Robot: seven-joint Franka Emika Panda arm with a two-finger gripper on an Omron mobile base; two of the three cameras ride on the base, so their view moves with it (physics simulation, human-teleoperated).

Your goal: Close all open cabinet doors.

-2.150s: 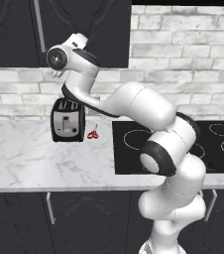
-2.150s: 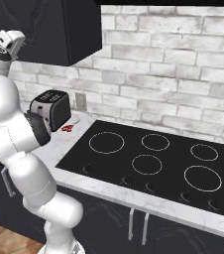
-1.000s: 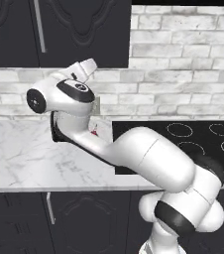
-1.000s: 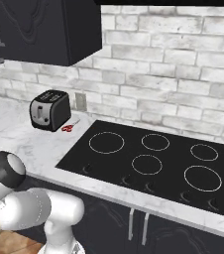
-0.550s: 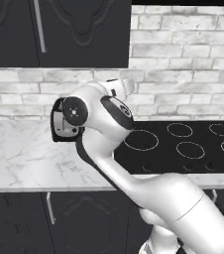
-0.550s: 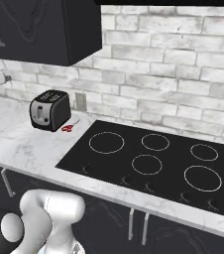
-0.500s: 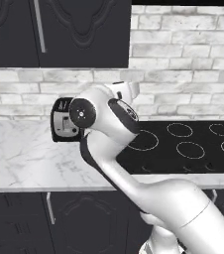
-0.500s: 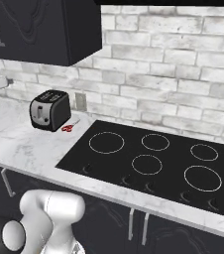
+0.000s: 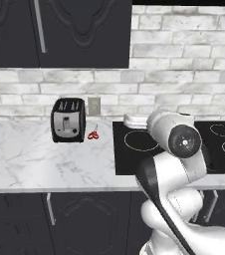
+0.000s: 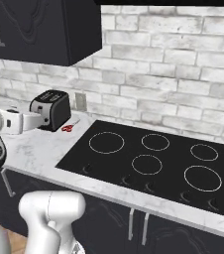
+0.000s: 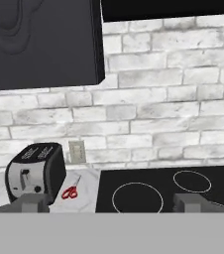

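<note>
Hovering low over the counter, the gripper (image 11: 114, 204) has its jaws spread wide and empty, with 2 fingertips (image 11: 32, 202) showing. Beyond, the toaster (image 11: 34, 171) sits at 9 o'clock. Farther up at 11 o'clock hang the cabinet doors (image 11: 39, 42), handles (image 9: 39, 26) running vertically.

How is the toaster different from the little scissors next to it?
The toaster is a black and silver box that stands upright, while the scissors lie flat. The toaster is much bigger than the scissors. The scissors have red handles, and the toaster has no red on it. Both sit on the white marble counter, close together, near the brick wall.
</note>
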